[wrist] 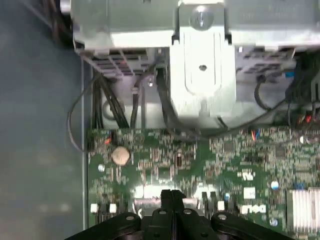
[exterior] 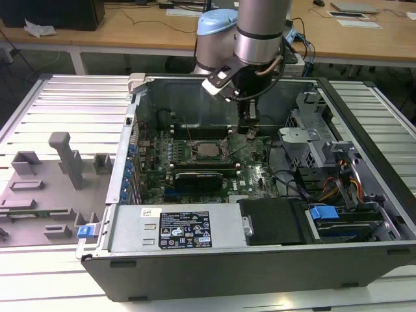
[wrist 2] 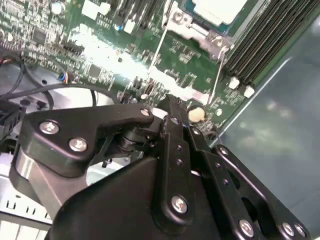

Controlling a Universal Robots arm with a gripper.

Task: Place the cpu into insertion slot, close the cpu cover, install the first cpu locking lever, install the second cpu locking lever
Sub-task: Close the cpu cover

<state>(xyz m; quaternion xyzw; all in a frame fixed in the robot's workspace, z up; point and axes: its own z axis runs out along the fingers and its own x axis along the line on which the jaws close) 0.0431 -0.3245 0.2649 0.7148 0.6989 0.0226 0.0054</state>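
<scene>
While the arm reaches down into the open computer case (exterior: 260, 266), its gripper (exterior: 249, 129) hangs low over the green motherboard (exterior: 253, 172), near the insertion slot (exterior: 195, 155) on the exterior view's right of it. Fingers (wrist: 167, 200) pressed together in both wrist views, nothing held between them. The cpu (wrist 2: 220, 7) lies in that slot, pale silvery top up.

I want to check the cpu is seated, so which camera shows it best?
The exterior view: the whole pale top of the cpu shows on the green board. The second wrist view catches a cut-off part of it; the first wrist view faces elsewhere.
</scene>
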